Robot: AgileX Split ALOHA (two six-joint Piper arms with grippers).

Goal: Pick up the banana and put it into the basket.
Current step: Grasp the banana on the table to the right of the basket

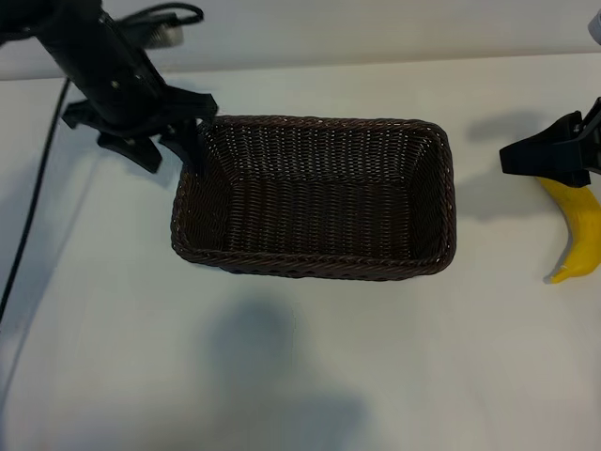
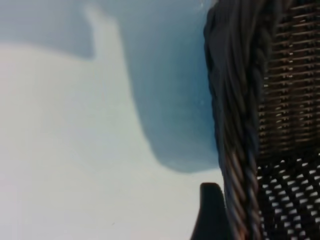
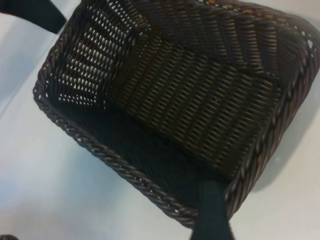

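The rectangular dark-brown woven wicker basket sits on the white bench. The curved bright-yellow banana lies on the bench well to its right, under the released right gripper. The left gripper, fingers spread, hangs at the basket's left rim.

Plain white table under me, with the wicker basket sitting mid-table and the banana off by my right edge.
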